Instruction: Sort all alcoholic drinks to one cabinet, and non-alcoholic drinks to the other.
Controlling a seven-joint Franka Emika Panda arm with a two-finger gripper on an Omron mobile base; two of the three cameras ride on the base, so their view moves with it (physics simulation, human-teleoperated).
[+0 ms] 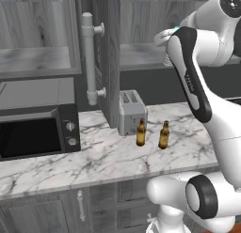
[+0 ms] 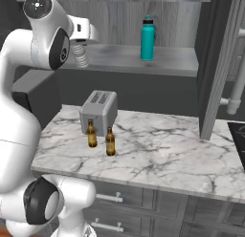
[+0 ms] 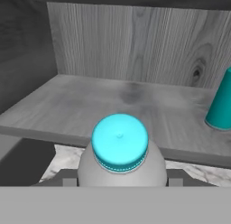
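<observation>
Claw (image 3: 119,184) clenched on the ribbed water bottle (image 3: 119,160) at the shelf (image 3: 90,105) edge should carry it well inboard, left of the teal flask (image 2: 147,38), before letting go.

Two beer bottles (image 1: 140,133) (image 1: 164,135), one flask (image 2: 147,38), one water bottle (image 3: 119,151)

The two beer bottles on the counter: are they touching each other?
Apart. The right base view shows bare marble between the left beer bottle and the right beer bottle.
</observation>
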